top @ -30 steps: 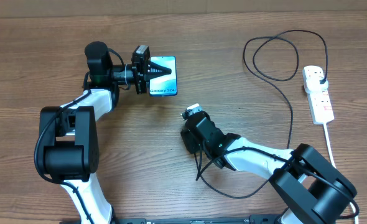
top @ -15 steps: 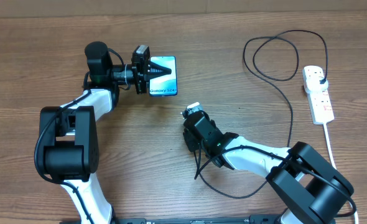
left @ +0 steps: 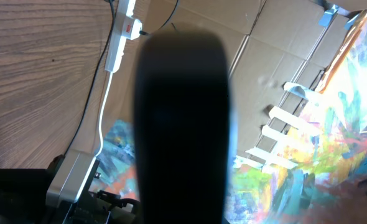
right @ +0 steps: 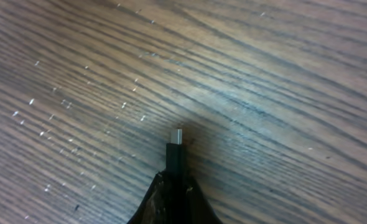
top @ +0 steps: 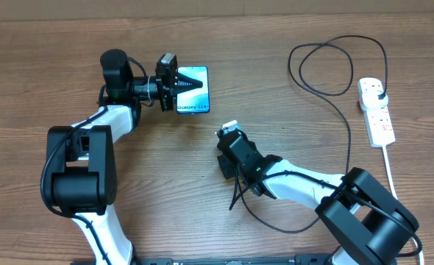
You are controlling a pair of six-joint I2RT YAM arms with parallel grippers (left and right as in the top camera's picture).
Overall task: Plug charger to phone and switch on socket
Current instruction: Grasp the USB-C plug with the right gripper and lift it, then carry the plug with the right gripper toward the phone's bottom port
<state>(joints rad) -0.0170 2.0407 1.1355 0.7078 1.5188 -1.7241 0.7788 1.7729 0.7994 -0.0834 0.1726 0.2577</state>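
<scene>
The phone, its cyan screen facing up, is at the back left with my left gripper shut on its near end. In the left wrist view the phone is a dark blurred slab that fills the middle and hides the fingers. My right gripper is low over the table's middle, shut on the charger's small connector, whose metal tip pokes out just above the wood. The charger's black cable loops back to a white plug in the white socket at the right.
The socket's thick white cord runs toward the front right edge. Slack black cable curls in front of the right arm. Beyond the table, the left wrist view shows cardboard and a colourful cloth.
My right gripper has closed on the charger's connector and edged slightly toward the phone. The left gripper and the phone have not moved.
</scene>
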